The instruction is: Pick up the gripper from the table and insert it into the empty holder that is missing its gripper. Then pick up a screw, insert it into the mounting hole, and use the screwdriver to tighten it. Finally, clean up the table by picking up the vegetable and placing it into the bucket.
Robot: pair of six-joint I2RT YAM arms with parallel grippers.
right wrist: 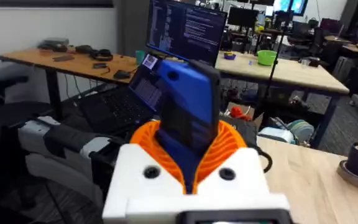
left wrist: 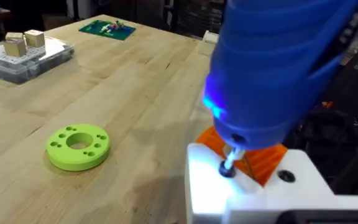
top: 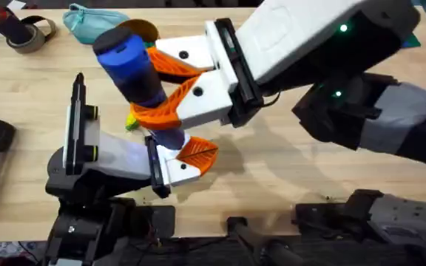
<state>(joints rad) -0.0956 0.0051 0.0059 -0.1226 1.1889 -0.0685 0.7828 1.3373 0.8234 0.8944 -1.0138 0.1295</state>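
My right gripper (top: 152,85) reaches across the table (top: 287,159) and is shut on the blue screwdriver (top: 133,66), held upright between its orange pads (right wrist: 225,146). The screwdriver's lit tip (left wrist: 229,167) sits on a screw in the white holder (left wrist: 229,193) at the end of my left gripper (top: 183,161). The orange gripper (left wrist: 263,158) is seated in that holder, just behind the tip. A bit of the yellow-green vegetable (top: 132,123) peeks out beside the screwdriver. The mustard bucket (top: 145,29) stands behind it, mostly hidden.
A teal pouch (top: 95,21) and a tape roll (top: 28,33) lie at the far left. A lime-green disc with holes (left wrist: 78,147) lies on the wood near the left gripper. A clear box (left wrist: 23,57) and a green mat (left wrist: 107,28) are farther off.
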